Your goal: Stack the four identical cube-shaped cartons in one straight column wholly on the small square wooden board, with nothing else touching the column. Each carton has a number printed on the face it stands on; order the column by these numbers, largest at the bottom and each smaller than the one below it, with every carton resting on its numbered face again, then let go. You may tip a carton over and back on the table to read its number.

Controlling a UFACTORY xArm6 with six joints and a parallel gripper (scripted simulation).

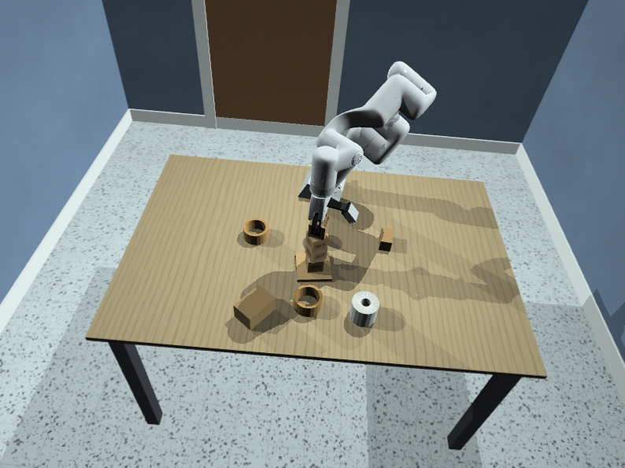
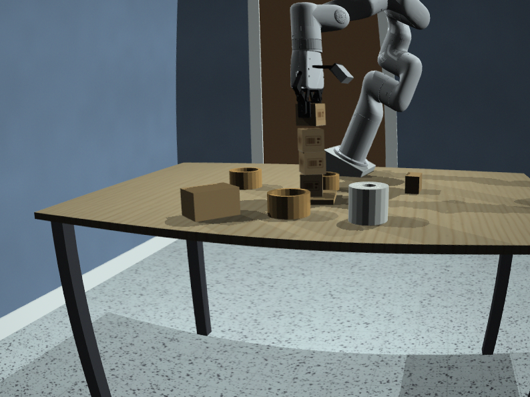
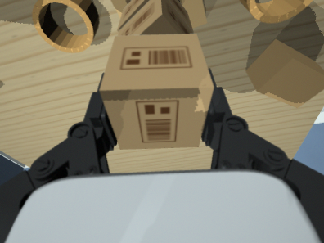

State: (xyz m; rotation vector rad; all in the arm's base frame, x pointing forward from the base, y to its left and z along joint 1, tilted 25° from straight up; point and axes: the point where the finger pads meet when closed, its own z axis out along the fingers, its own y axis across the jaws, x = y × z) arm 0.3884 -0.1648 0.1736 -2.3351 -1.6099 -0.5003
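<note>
A column of three cartons (image 2: 311,161) stands on the small wooden board (image 1: 313,273) near the table's middle. My gripper (image 2: 305,105) is shut on the fourth carton (image 2: 313,114) and holds it just above the column's top carton (image 2: 310,139), with a small gap. In the wrist view the held carton (image 3: 156,93) sits between my black fingers, with the stack's top (image 3: 153,11) below it. The held carton also shows in the top view (image 1: 318,226).
Two brown rings (image 1: 255,231) (image 1: 308,300) lie left of and in front of the board; a third ring (image 2: 330,180) stands behind the column. A larger brown box (image 1: 255,307), a grey roll (image 1: 364,308) and a small dark block (image 1: 386,239) are on the table.
</note>
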